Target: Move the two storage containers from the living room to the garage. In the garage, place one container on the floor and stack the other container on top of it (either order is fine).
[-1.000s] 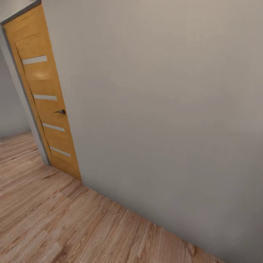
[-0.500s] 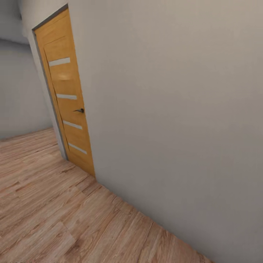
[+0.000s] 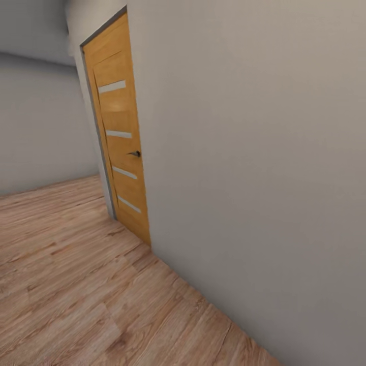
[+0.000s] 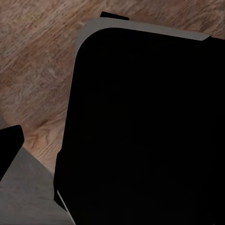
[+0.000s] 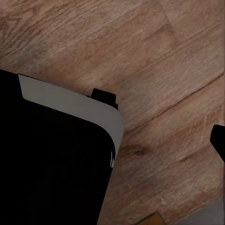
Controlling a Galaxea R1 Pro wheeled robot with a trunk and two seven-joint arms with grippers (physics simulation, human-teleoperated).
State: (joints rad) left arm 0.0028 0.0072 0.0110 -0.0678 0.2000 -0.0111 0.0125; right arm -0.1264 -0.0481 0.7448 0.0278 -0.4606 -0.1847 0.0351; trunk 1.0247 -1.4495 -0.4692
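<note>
The two storage containers are out of view. In the left wrist view, a dark fingertip (image 4: 9, 146) of my left gripper shows at the picture's edge over light wood-plank flooring (image 4: 37, 61), beside my black base (image 4: 145, 131). In the right wrist view, a dark fingertip (image 5: 218, 139) of my right gripper sits at the edge, with bare wood planks (image 5: 154, 70) in the middle and nothing between the fingers. Both grippers look spread wide and hold nothing.
A plain pale grey wall (image 3: 254, 152) runs close along my right in the head view. An orange-wood door (image 3: 119, 147) with pale stripes and a dark handle (image 3: 134, 153) stands shut ahead on the left. Wood-plank floor (image 3: 76, 284) stretches left toward another grey wall (image 3: 40, 127).
The whole head view has shifted: the door now sits further right in the picture and more of the far grey wall shows at the left. The camera moved, not the door.
</note>
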